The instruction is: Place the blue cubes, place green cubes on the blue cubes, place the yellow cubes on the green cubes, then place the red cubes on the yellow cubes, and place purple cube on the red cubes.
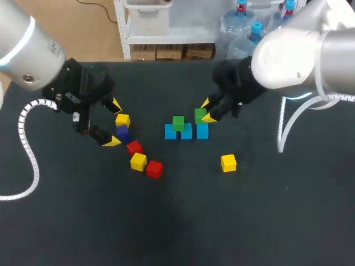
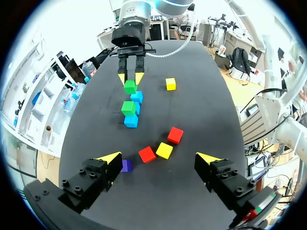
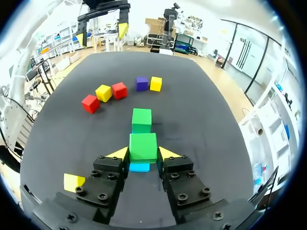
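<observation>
Three blue cubes point(image 1: 186, 132) stand in a row at the table's middle. One green cube point(image 1: 178, 123) rests on top of them at the left. My right gripper point(image 1: 207, 110) is shut on a second green cube point(image 3: 143, 145), just over the right-hand blue cube point(image 3: 139, 167). My left gripper point(image 1: 113, 122) is open above the loose cubes: a yellow cube point(image 1: 122, 119), a purple cube point(image 1: 123, 133), a red cube point(image 1: 134, 147), another yellow cube point(image 1: 138, 161) and another red cube point(image 1: 154, 169). In the left wrist view the purple cube point(image 2: 125, 166) lies beside one finger.
A lone yellow cube point(image 1: 228, 163) sits right of the stack, toward the front. My left arm's white cable point(image 1: 26, 144) loops over the table's left side. The near half of the black table point(image 1: 183, 221) is bare.
</observation>
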